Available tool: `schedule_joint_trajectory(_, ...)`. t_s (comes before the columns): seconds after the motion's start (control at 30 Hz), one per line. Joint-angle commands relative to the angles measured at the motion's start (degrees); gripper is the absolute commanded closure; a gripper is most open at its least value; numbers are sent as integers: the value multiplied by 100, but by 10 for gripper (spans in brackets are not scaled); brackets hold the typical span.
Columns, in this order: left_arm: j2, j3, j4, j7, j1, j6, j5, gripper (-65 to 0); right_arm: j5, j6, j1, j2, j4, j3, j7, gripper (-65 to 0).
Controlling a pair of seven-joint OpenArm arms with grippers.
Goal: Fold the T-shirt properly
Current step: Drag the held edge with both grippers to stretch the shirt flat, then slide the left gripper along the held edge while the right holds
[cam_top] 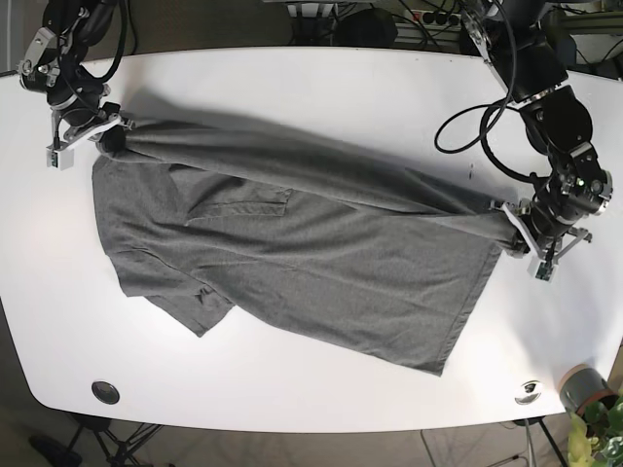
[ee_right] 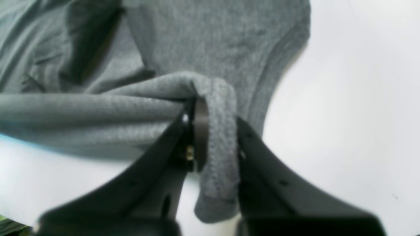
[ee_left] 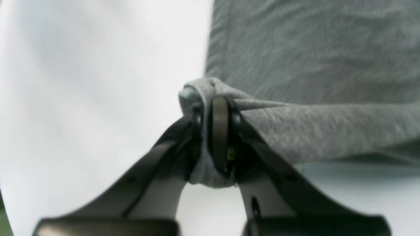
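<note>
With the left gripper (cam_top: 521, 236) and right gripper (cam_top: 94, 133) each clamped on the T-shirt (cam_top: 321, 272), you hold its far edge taut between them, the body lying toward the near table (cam_top: 292, 88) edge.

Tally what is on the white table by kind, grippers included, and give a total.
Grey T-shirt: 1
Grippers clamped on the shirt: 2, left gripper and right gripper
Small round fittings near the table's front edge: 2, and
Total: 5

A grey T-shirt (cam_top: 292, 263) is spread across the white surface (cam_top: 321, 88); two small round fittings (cam_top: 105, 392) are set near its front edge.
</note>
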Motion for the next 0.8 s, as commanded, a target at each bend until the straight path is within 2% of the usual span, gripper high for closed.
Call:
schedule_joint_trajectory(0.0, -158, 94, -207, -120, -282, 40, -1, 0, -123, 43, 40, 77, 3, 36, 100, -21)
schedule_joint_trajectory(0.13, -167, 129, -673, -129, -634, 40, -1, 0, -176, 43, 84, -37, -23, 36, 241, -21)
schedule_joint_trajectory(0.33, -246, 137, -1367, -129, -1056, 40, -1, 0, -176, 43, 145, -55, -32, 19, 276, -21)
schedule_joint_trajectory(0.4, -255, 137, -1569, -129, -1161, 40, -1, -22, -176, 43, 163, -55, -32, 10, 276, -21)
schedule_joint_trajectory(0.67, -246, 137, -1912, -252, -1434, 40, -53, -372, -158, 52, 163, -46, -32, 1, 276, -21)
schedule_joint_trajectory(0.77, -220, 137, -1912, -252, -1565, 40, -53, -417, -167, 52, 163, -37, -32, 1, 285, -21)
